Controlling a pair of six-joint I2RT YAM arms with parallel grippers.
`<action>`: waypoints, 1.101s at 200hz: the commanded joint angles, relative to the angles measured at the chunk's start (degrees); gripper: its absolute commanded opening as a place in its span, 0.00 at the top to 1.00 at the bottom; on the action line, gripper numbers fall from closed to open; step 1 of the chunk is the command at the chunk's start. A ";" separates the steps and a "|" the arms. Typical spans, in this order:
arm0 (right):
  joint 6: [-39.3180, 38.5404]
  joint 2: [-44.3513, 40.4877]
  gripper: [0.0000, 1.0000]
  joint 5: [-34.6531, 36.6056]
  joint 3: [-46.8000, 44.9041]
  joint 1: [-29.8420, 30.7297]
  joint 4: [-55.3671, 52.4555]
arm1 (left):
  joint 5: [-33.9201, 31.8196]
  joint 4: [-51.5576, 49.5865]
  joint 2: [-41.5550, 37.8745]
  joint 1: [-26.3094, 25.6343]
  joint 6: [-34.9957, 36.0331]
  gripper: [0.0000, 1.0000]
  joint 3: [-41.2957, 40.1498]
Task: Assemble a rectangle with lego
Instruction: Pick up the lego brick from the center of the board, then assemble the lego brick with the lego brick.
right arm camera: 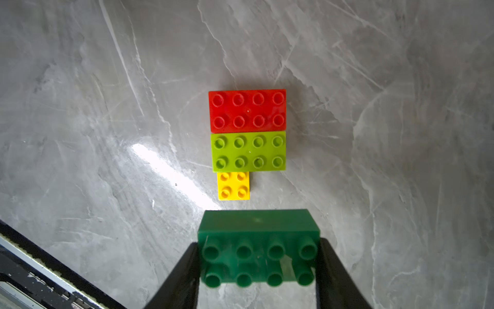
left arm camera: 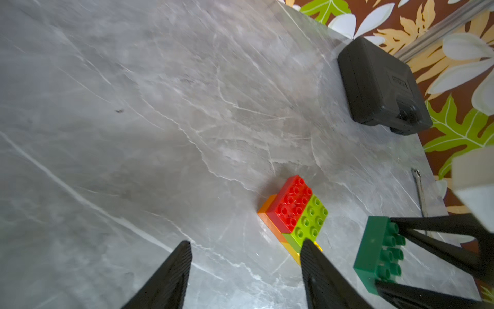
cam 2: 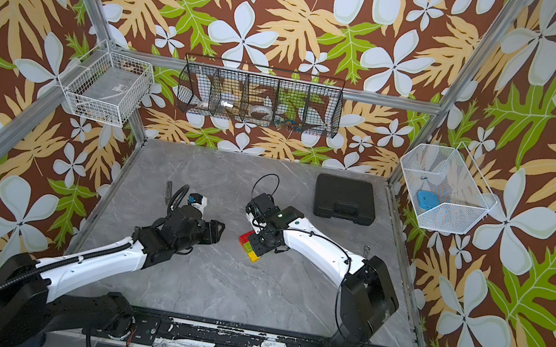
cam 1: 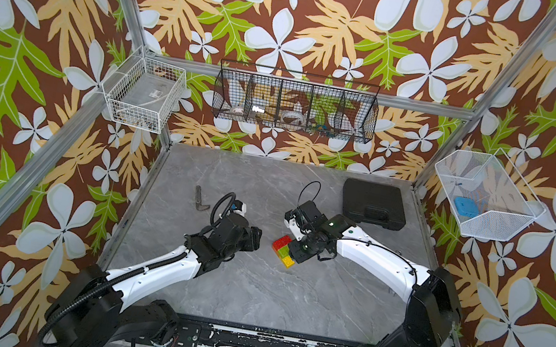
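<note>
Right claw (right arm camera: 258, 256) grips one dark green brick (right arm camera: 258, 230) by its ends, just beside the unfinished rectangle (cam 1: 283, 250) on the bench (right arm camera: 107, 133). The rectangle is one red brick (right arm camera: 247, 111), one lime brick (right arm camera: 248, 151), one yellow brick (right arm camera: 233, 186) and one orange brick (left arm camera: 267, 211), joined. Left claw (left arm camera: 246, 244) gapes, empty. Beyond lies one black case (cam 1: 374, 202).

A partly built rectangle (cam 1: 282, 249) is seen lying flat near the centre of the frame in both top views. A red brick (right arm camera: 247, 110) and a lime green brick (right arm camera: 248, 151) are joined side by side, studs up, over an orange brick (left arm camera: 268, 205) and a yellow brick (right arm camera: 233, 186), four of whose studs are left uncovered. A dark green brick (right arm camera: 258, 222) with eight studs is held apart from the stack, clamped at its ends by the right gripper (right arm camera: 258, 244).
</note>
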 commanded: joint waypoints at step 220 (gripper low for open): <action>-3.71 6.89 0.68 2.02 -2.73 1.86 6.57 | 1.47 3.64 4.89 -1.35 -0.57 0.21 0.49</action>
